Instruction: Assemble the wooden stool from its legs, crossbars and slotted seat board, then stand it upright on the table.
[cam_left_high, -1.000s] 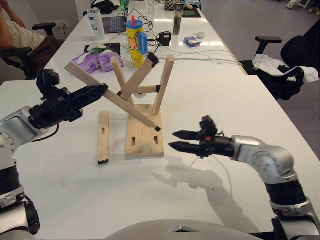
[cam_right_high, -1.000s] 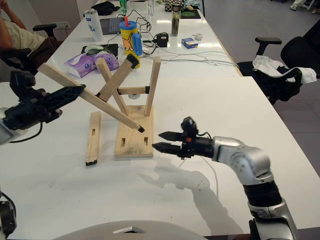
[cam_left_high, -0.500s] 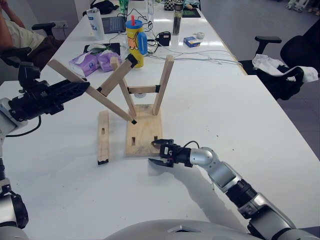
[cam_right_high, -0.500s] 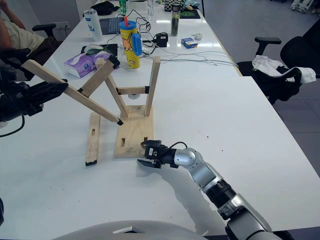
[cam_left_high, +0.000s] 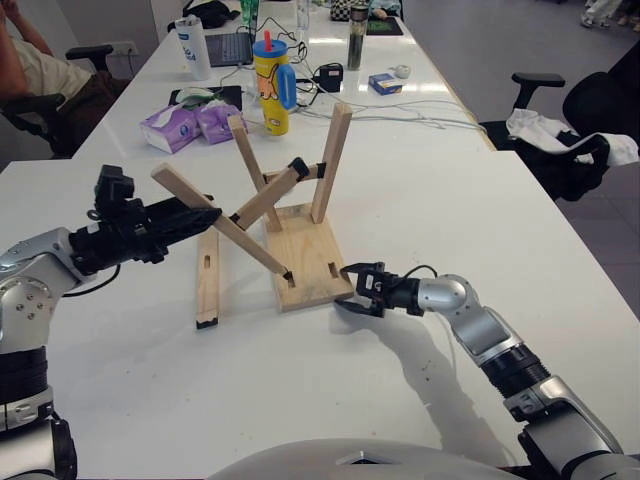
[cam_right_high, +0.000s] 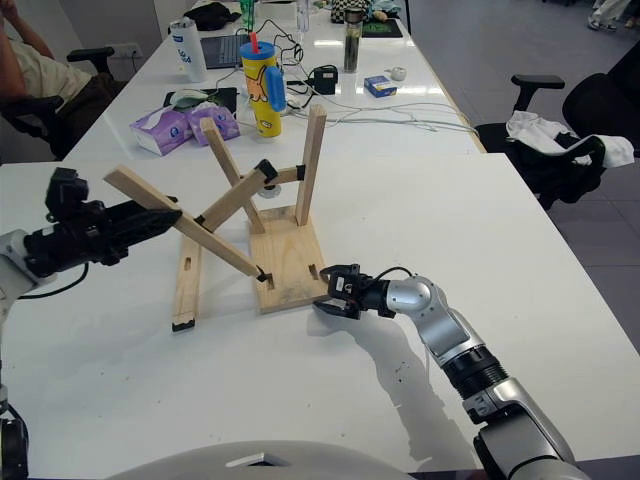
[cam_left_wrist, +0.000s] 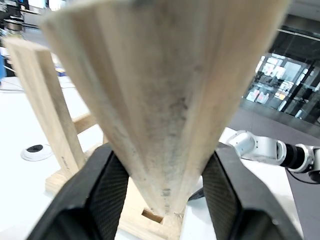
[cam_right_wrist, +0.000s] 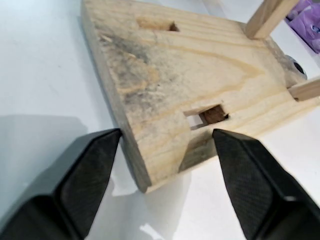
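Wood, pale and unfinished, makes up every stool part; both grippers are black

- Left gripper (cam_left_high: 203, 215): jaws closed on the held leg (cam_left_high: 245, 235), with the pads (cam_left_wrist: 109, 192) flat against two opposite faces. The leg slants down to the seat board (cam_left_high: 312, 252). Its low tip sits at a slot (cam_left_wrist: 152, 216); whether it has entered cannot be told.
- Right gripper (cam_left_high: 350, 289): jaws parted and gripping nothing, with one finger (cam_right_wrist: 92, 167) on each side of the board's near corner. A second slot (cam_right_wrist: 209, 114) lies just inside that corner, and the board's far end is cut off in the right wrist view.
- Seat board: lies flat on the white tabletop (cam_left_high: 450, 205), slotted face up.
- Straight leg (cam_left_high: 335, 155) and leaning leg (cam_left_high: 247, 165): both stand in the board's far side, joined by a crossbar (cam_right_high: 288, 176) that is partly hidden.
- Short bar (cam_left_high: 265, 198): black-tipped, runs from the held leg up towards the crossbar. The joint is hard to make out.
- Loose slotted bar (cam_left_high: 207, 272): lies flat beside the board, not touching it.
- Background items: yellow cup (cam_left_high: 270, 88) with a printed figure, white canister (cam_left_high: 192, 45) with blue print, purple tissue packs (cam_left_high: 190, 123), small blue box (cam_left_high: 383, 83). The lettering on all of them is too small to read
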